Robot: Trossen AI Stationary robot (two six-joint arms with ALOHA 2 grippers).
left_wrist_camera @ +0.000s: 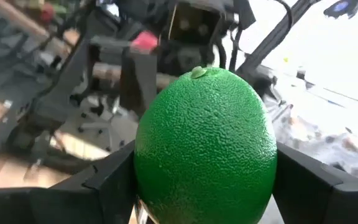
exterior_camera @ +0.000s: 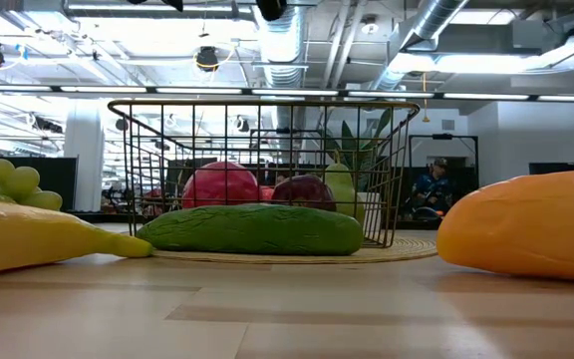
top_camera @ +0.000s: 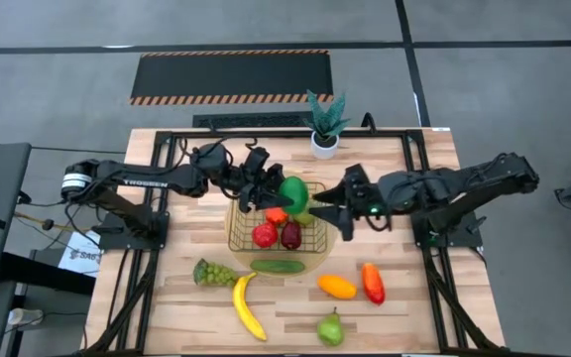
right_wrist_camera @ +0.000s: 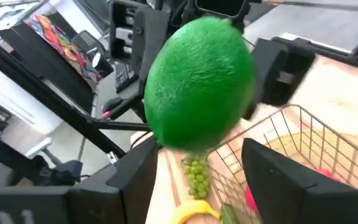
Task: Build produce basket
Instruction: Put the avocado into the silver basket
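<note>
High view: left gripper [top_camera: 284,194] clamps one green lime [top_camera: 293,193] over the basket [top_camera: 238,236]; right gripper [top_camera: 317,210] jaws apart beside it; four pieces inside, six on table.

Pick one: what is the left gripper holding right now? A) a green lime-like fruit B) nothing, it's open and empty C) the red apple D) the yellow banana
A. The left wrist view shows the left gripper closed on a green lime-like fruit, and the high view shows that fruit above the basket, with the right gripper close beside it; the banana lies on the table.
</note>
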